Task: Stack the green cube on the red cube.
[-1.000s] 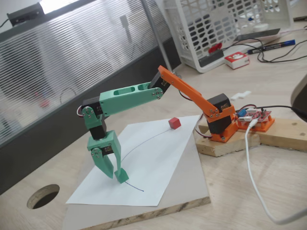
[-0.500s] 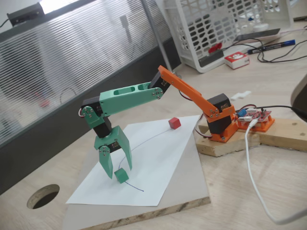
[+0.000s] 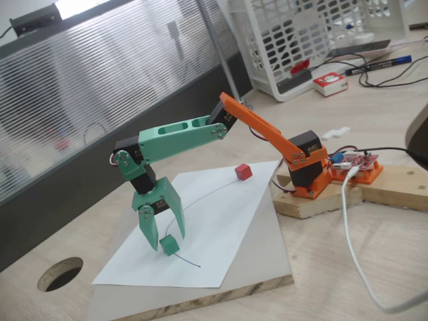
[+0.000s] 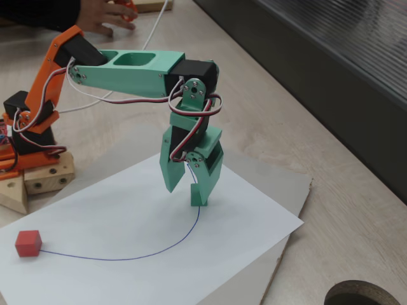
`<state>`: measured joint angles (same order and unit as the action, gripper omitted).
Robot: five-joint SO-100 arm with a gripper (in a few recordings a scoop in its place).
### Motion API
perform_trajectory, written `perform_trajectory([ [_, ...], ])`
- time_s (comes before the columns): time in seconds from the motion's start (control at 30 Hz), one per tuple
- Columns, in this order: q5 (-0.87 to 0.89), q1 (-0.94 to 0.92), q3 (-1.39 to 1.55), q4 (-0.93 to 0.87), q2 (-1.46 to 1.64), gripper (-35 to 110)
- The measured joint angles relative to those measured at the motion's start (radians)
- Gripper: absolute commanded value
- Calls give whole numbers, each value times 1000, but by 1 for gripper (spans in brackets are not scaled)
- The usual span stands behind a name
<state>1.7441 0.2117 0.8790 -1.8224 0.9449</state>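
Observation:
The green cube (image 3: 170, 245) rests on the white paper (image 3: 221, 221) near its front left part, partway along a drawn pen line. My green gripper (image 3: 166, 241) stands open over it, one finger on each side, tips just above the sheet. In another fixed view the gripper (image 4: 184, 196) points down with its jaws spread above the paper (image 4: 127, 216). The red cube (image 3: 243, 172) lies alone at the paper's far edge, close to the arm's orange base, and sits at one end of the pen line (image 4: 28, 243).
The paper lies on a wooden board (image 3: 267, 267). A round hole (image 3: 60, 273) is cut into the table to the left. The arm's base stands on a wood block (image 3: 321, 197) with a red circuit board (image 3: 358, 164) and cables. A white basket (image 3: 314, 40) stands behind.
A second ago the gripper was shut at the green cube. It has since opened and moved a little sideways; the cube stays on the paper. Nothing has moved in the last half second.

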Motion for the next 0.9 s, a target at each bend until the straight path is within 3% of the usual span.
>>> perform_trajectory([
  [0.67,0,0,2,3,0,43],
  [0.9,0,0,83,140,0,43],
])
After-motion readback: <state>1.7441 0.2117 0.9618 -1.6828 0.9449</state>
